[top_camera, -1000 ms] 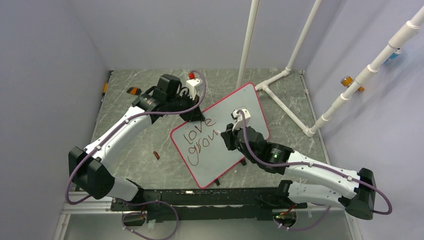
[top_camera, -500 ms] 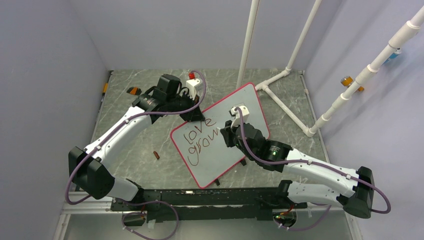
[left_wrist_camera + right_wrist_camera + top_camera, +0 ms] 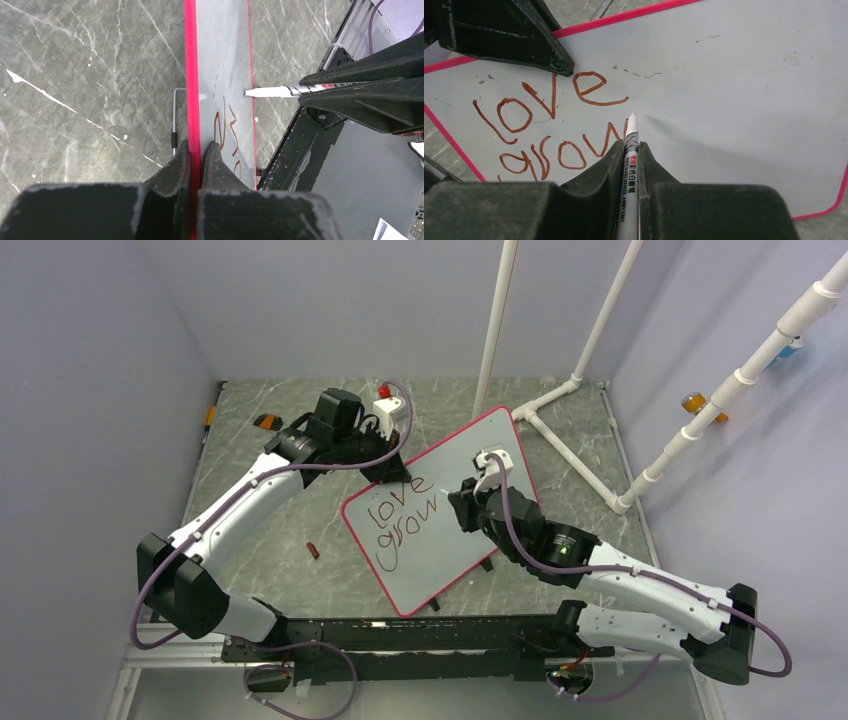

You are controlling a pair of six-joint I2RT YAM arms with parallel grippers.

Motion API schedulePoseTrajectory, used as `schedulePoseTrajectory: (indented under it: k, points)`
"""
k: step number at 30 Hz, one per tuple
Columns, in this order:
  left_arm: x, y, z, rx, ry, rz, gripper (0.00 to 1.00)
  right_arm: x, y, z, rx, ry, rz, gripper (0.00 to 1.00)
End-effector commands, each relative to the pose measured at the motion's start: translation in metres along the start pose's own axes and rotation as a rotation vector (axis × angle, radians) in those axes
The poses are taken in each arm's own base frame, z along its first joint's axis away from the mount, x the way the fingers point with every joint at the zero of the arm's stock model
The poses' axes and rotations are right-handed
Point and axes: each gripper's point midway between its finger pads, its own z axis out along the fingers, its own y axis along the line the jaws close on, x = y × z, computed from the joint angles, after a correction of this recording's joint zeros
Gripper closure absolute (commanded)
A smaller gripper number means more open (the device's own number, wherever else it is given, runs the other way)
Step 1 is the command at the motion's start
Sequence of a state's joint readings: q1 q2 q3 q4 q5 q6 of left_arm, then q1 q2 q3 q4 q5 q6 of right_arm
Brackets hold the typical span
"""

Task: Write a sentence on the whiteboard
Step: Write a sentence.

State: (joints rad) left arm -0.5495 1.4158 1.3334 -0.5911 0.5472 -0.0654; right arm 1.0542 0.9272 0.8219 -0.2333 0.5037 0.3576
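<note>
Marbled tabletop (image 3: 260, 530): left pincer (image 3: 196, 146) clamps the whiteboard's (image 3: 435, 558) eleven-o'clock rim; right pincer (image 3: 631, 145) pinches a marker (image 3: 630, 172) beside the sentence (image 3: 400, 520).

On the flat white whiteboard with a pink frame (image 3: 749, 90), dark red handwritten words (image 3: 549, 100) are read: "love" above "grow". On the thin white marker barrel (image 3: 630, 170), small print ending in "2301" is made out.
</note>
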Motion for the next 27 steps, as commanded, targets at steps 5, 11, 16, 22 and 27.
schedulePoseTrajectory:
  k: [5,11,16,22,27]
  points:
    - [-0.014,0.033,-0.008,-0.180,-0.045,0.188,1.00,-0.015,-0.014,-0.002,0.070,-0.044,0.016,1.00]
    - [-0.014,0.033,-0.007,-0.180,-0.044,0.190,1.00,-0.015,-0.022,0.003,0.111,-0.045,0.022,1.00]
    - [-0.014,0.033,-0.007,-0.179,-0.041,0.190,1.00,-0.014,-0.023,0.008,0.115,-0.041,0.020,1.00]
    - [-0.014,0.032,-0.007,-0.178,-0.040,0.191,1.00,-0.011,-0.017,0.015,0.091,-0.025,0.009,1.00]
    - [-0.014,0.031,-0.007,-0.177,-0.040,0.196,1.00,-0.005,-0.009,0.018,0.050,-0.008,-0.005,1.00]
